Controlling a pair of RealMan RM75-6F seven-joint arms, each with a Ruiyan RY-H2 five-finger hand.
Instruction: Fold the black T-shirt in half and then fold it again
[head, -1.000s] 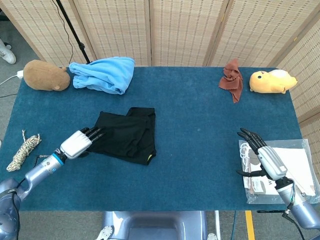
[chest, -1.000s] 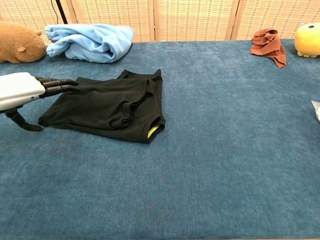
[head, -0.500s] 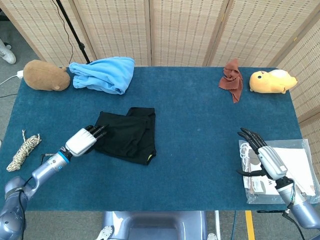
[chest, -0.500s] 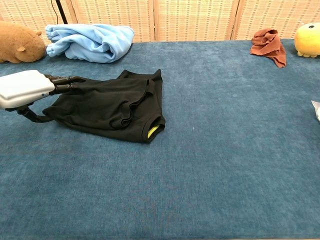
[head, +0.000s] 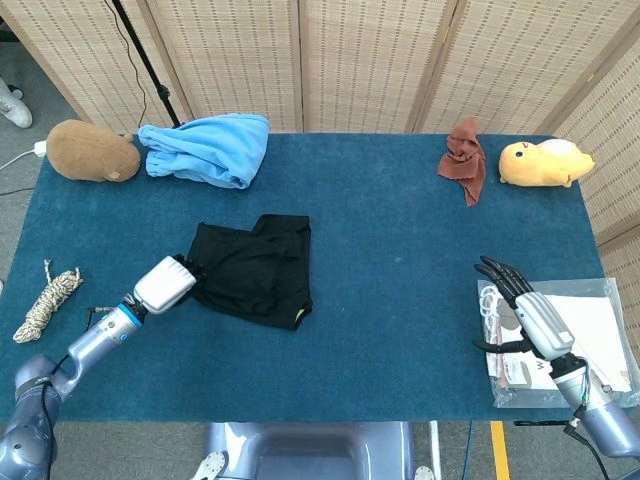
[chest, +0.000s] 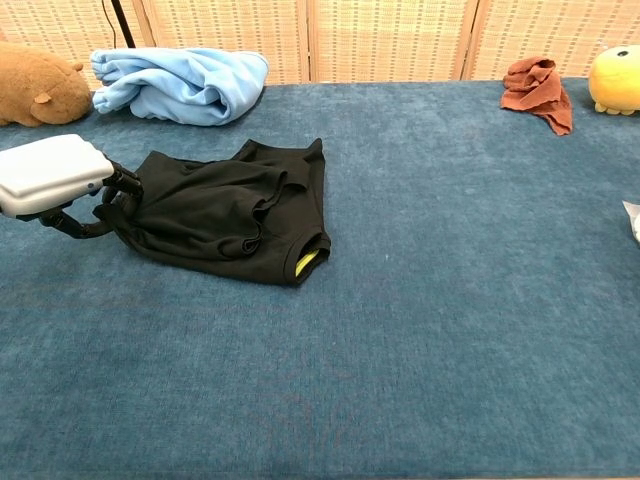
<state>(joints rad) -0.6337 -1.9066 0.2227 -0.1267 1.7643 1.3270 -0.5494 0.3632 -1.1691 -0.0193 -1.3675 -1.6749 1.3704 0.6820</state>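
Observation:
The black T-shirt (head: 255, 268) lies folded on the blue table (head: 400, 230), left of centre, with a yellow label showing at its front corner. In the chest view the T-shirt (chest: 225, 215) is bunched along its left edge. My left hand (head: 165, 284) is at that edge; in the chest view the left hand (chest: 55, 175) has its fingers curled into the cloth and the thumb below, gripping the edge. My right hand (head: 525, 315) hovers at the table's front right with its fingers spread, holding nothing, and shows only in the head view.
A light blue cloth (head: 205, 150) and a brown plush (head: 92, 152) sit at the back left. A rust cloth (head: 465, 160) and a yellow plush (head: 545, 163) are at the back right. A rope coil (head: 45, 300) lies front left, a plastic bag (head: 590, 340) front right.
My left hand has moved right and its straight fingers have curled into the shirt's left edge, drawing that edge inward and bunching it. The right hand has not moved.

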